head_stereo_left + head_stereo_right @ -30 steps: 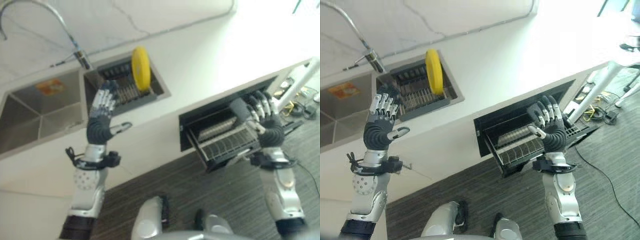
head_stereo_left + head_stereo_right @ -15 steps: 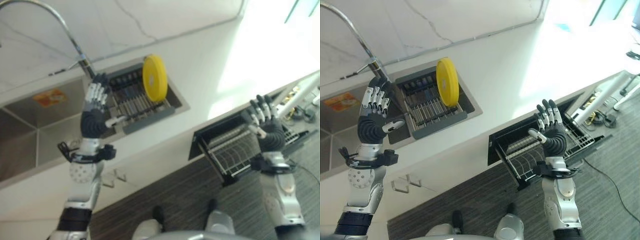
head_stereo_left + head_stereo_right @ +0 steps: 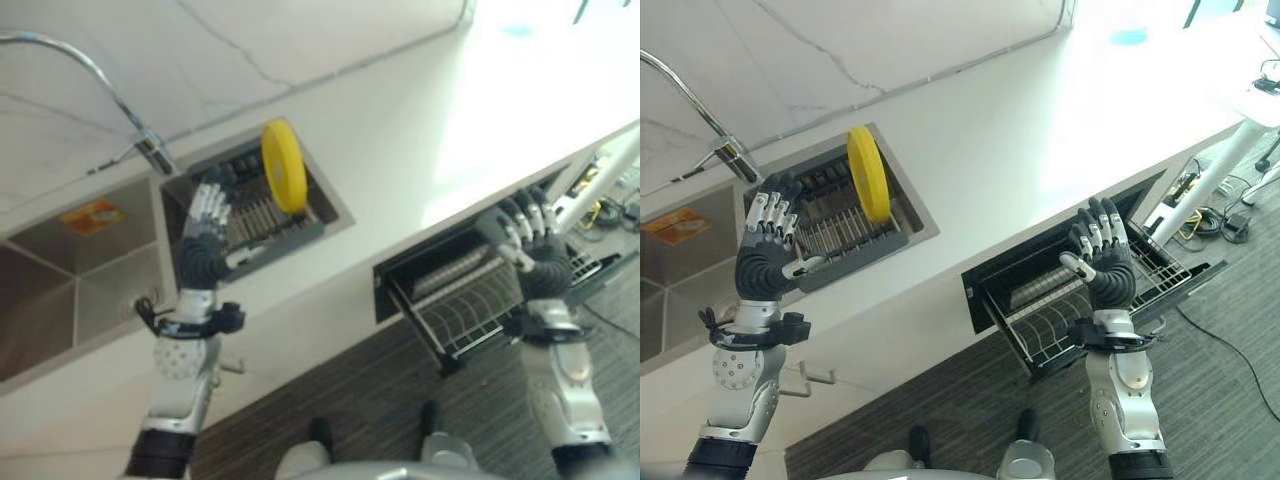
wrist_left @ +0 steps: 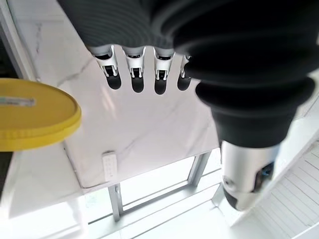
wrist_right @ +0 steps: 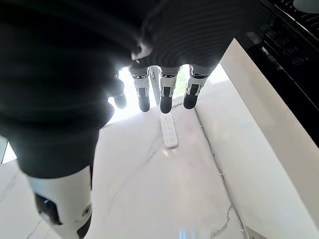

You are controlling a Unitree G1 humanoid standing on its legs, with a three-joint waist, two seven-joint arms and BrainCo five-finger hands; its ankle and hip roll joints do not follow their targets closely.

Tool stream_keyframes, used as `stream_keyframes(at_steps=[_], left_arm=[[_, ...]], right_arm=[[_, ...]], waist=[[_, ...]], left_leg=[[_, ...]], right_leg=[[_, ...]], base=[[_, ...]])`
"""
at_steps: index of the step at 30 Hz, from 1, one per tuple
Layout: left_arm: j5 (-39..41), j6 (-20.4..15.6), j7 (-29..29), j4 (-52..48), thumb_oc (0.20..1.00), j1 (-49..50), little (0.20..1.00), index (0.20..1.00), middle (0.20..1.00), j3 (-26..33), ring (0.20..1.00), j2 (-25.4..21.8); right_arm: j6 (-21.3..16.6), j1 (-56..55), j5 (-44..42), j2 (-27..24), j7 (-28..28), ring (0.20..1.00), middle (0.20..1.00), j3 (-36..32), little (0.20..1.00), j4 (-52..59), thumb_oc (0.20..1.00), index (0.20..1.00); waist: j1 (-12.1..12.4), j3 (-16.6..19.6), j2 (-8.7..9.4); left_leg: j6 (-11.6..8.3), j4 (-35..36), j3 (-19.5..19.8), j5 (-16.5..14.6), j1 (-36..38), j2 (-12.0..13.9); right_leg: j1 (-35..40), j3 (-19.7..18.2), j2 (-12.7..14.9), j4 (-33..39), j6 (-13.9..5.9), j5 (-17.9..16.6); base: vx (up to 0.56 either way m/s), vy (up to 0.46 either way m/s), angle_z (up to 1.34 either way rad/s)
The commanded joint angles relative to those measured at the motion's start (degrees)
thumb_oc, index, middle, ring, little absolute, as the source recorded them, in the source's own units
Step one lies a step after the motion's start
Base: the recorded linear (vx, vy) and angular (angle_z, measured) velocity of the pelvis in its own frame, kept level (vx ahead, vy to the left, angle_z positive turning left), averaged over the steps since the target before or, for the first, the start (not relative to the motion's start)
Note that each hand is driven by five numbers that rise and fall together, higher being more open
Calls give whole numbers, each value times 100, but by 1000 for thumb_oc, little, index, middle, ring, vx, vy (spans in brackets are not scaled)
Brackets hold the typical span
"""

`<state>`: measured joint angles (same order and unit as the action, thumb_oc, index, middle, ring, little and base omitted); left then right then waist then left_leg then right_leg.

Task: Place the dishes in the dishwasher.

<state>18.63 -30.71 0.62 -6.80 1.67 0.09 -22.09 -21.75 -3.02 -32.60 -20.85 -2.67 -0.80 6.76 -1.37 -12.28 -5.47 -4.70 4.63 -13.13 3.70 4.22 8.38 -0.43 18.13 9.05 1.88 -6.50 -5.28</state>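
The white counter (image 3: 980, 150) runs across the scene, with the sink (image 3: 680, 290) at nine o'clock and the dishwasher's pulled-out rack (image 3: 1060, 310) at four o'clock. In the grey drying rack (image 3: 840, 225) a yellow plate (image 3: 868, 172) stands on edge — the dish to move. The left hand (image 3: 768, 250) hovers at its eight o'clock, fingers straight, empty; the right hand (image 3: 1102, 262) waits over the dishwasher rack, likewise released. Best approach, I judge: close on the plate's rim and lift it straight up, clear of the tines.
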Motion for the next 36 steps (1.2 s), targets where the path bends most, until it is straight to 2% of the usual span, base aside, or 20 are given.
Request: stream_keyframes(at_steps=[1, 8, 10, 12, 15, 16, 17, 18, 20, 22, 24, 25, 27, 29, 30, 32, 33, 34, 35, 36], left_arm=[[109, 13, -41, -330, 1000, -149, 1000, 1000, 1000, 222, 1000, -258], [479, 156, 53, -273, 1000, -152, 1000, 1000, 1000, 198, 1000, -171], [685, 206, 467, -279, 1000, -166, 1000, 1000, 1000, 83, 1000, -176], [1017, 382, 1003, -265, 1000, -197, 1000, 1000, 1000, -57, 1000, -144], [1663, 1081, 2301, -345, 1000, -282, 1000, 1000, 1000, -407, 1000, -129], [1817, 1464, 2954, -372, 1000, -340, 1000, 1000, 1000, -641, 1000, -113], [1837, 1504, 3012, -367, 1000, -350, 1000, 1000, 1000, -681, 1000, -118], [2590, 2219, 3988, -364, 1000, -429, 1000, 1000, 1000, -1104, 1000, -23], [2938, 2511, 4381, -375, 1000, -447, 1000, 1000, 1000, -1241, 1000, 35], [3662, 3383, 5127, -364, 1000, -463, 1000, 1000, 1000, -1587, 1000, 268], [3915, 4264, 5515, -307, 1000, -434, 1000, 1000, 1000, -1884, 1000, 456], [3813, 4610, 5631, -215, 1000, -428, 1000, 1000, 1000, -2016, 1000, 530], [3083, 4823, 5796, 309, 1000, -389, 1000, 1000, 1000, -2555, 1000, 620], [2294, 4484, 5659, 1369, 1000, -350, 1000, 1000, 1000, -2855, 1000, 538], [2177, 4397, 5626, 1544, 1000, -320, 1000, 1000, 1000, -2881, 1000, 514], [1574, 3969, 5270, 2396, 1000, -253, 1000, 1000, 1000, -3029, 1000, 453], [1445, 3791, 4882, 2713, 1000, -232, 1000, 1000, 1000, -3042, 1000, 471], [827, 3039, 3612, 3392, 1000, -298, 1000, 1000, 1000, -3033, 1000, 445], [648, 2881, 3346, 3633, 1000, -335, 1000, 1000, 1000, -3054, 1000, 391], [501, 2890, 3151, 3927, 1000, -372, 1000, 1000, 1000, -3043, 1000, 355]], right_arm=[[-256, 189, 49, 41, -66, 1000, 1000, -83, 1000, 458, 1000, 1000], [77, 371, 130, -111, -822, 1000, 1000, 95, 1000, 473, 1000, 1000], [79, 568, 156, -242, -885, 1000, 1000, 223, 1000, 523, 1000, 1000], [184, 834, -203, -290, -774, 1000, 1000, 343, 1000, 437, 1000, 1000], [27, 1213, -102, -286, -407, 1000, 1000, 442, 1000, 257, 1000, 1000], [-23, 1385, -111, -302, -286, 1000, 1000, 445, 1000, 152, 1000, 1000], [-22, 1413, -108, -310, -272, 1000, 1000, 438, 1000, 137, 1000, 1000], [-38, 1727, -131, -333, -97, 1000, 1000, 429, 1000, -99, 1000, 1000], [-67, 1790, -117, -337, -13, 1000, 1000, 431, 1000, -178, 1000, 1000], [-89, 1981, -198, -342, 39, 1000, 1000, 411, 1000, -456, 1000, 1000], [-81, 2097, -320, -331, -38, 1000, 1000, 389, 1000, -677, 1000, 1000], [-42, 2168, -337, -337, -72, 1000, 1000, 383, 1000, -778, 1000, 1000], [127, 2498, -446, -459, -133, 1000, 1000, 362, 1000, -1042, 1000, 1000], [391, 2832, -902, -706, -263, 1000, 1000, 325, 1000, -1175, 1000, 1000], [444, 2884, -1022, -743, -278, 1000, 1000, 315, 1000, -1181, 1000, 1000], [528, 3039, -1262, -884, -381, 1000, 1000, 253, 1000, -1273, 1000, 1000], [526, 3111, -1313, -913, -397, 1000, 1000, 272, 1000, -1322, 1000, 1000], [592, 3203, -1420, -994, -377, 1000, 1000, 276, 1000, -1307, 1000, 1000], [631, 3238, -1439, -1022, -348, 1000, 1000, 278, 1000, -1286, 1000, 1000], [698, 3319, -1427, -1054, -297, 1000, 1000, 298, 1000, -1271, 1000, 1000]], waist=[[-14, 71, 300], [133, 155, 323], [232, 198, 360], [334, 229, 387], [474, 239, 398], [518, 237, 388], [521, 234, 387], [561, 226, 379], [562, 222, 376], [557, 201, 380], [538, 206, 397], [524, 200, 409], [450, 172, 450], [365, 167, 457], [357, 166, 457], [332, 144, 456], [329, 140, 456], [339, 122, 463], [348, 122, 475], [366, 139, 497]], left_leg=[[3, -328, -95, -332, -140, -24], [-17, -204, 4, -309, -34, -38], [-15, -207, 73, -324, -30, -47], [-10, -209, 127, -334, -9, -43], [-6, -155, 181, -310, 21, -40], [-5, -122, 198, -295, 28, -40], [-4, -119, 201, -294, 30, -41], [2, -89, 214, -293, 43, -44], [9, -79, 207, -295, 62, -45], [10, -69, 201, -322, 106, -48], [13, -60, 197, -318, 88, -48], [12, -57, 186, -325, 101, -46], [8, -44, 112, -334, 118, -22], [-3, -51, 18, -331, 113, 13], [-2, -55, 15, -331, 106, 14], [-9, -78, -22, -341, 116, 24], [-6, -83, -31, -335, 112, 26], [-5, -94, -19, -330, 104, 21], [-7, -103, 2, -333, 97, 15], [-12, -125, 32, -319, 53, 12]], right_leg=[[406, 85, 279, -771, -118, 1102], [577, 226, 274, -620, -131, 1046], [633, 268, 256, -584, -117, 1048], [697, 310, 237, -562, -103, 1053], [788, 411, 231, -547, -99, 1060], [814, 447, 232, -545, -106, 1058], [818, 451, 232, -546, -107, 1058], [857, 497, 232, -548, -105, 1060], [880, 512, 231, -546, -102, 1061], [929, 508, 231, -547, -97, 1071], [931, 508, 218, -510, -98, 1034], [942, 501, 213, -501, -101, 1028], [943, 461, 196, -477, -97, 1012], [923, 375, 173, -463, -76, 1018], [918, 361, 169, -459, -76, 1020], [936, 313, 159, -460, -75, 1048], [937, 302, 155, -459, -72, 1052], [942, 285, 137, -460, -57, 1065], [943, 273, 129, -461, -51, 1071], [920, 258, 118, -446, -38, 1055]], base=[[0, 0, 0], [7, -23, 5], [24, -45, 20], [22, -38, 12], [0, -19, 24], [-18, 0, 24], [-45, -1, 26], [-33, -1, 23], [-26, -1, 9], [-27, -9, 7], [-27, -30, 12], [-16, -49, 12], [-28, -58, 4], [0, 0, 0], [16, 8, -7], [18, 9, -12], [32, 18, -14], [37, 15, -10], [45, 5, -7], [35, -6, -1]])
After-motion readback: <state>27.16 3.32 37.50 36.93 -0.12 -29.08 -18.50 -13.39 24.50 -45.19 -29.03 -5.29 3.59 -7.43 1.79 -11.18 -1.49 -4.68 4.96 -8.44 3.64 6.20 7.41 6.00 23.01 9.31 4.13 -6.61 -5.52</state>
